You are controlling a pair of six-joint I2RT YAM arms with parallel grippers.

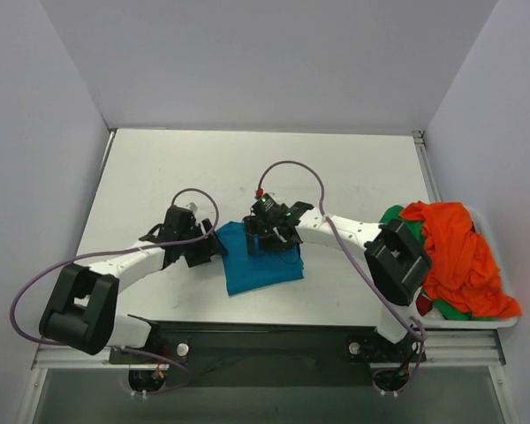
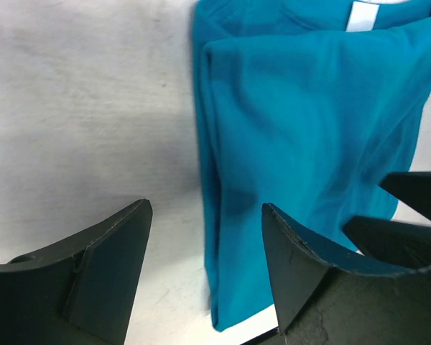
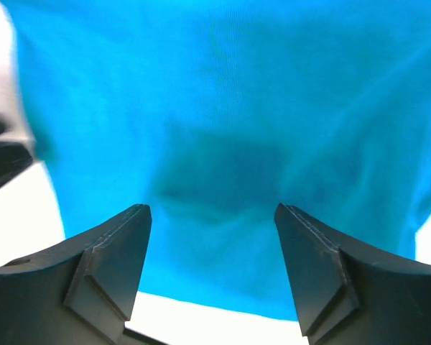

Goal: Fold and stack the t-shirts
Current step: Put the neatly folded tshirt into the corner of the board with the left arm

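Here, your left gripper (image 2: 206,206) and right gripper (image 3: 212,208) both gape wide, empty. Folded teal t-shirt (image 1: 263,263): under right gripper, beside left. Orange-red t-shirt (image 1: 459,256) and green t-shirt (image 1: 393,215): heaped well right.

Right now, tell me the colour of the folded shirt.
The folded shirt is plain teal-blue, best in the right wrist view.

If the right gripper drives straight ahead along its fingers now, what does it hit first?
Most likely the folded teal-blue cloth t-shirt, which fills the view between the open fingers of the right gripper; depth is unclear.
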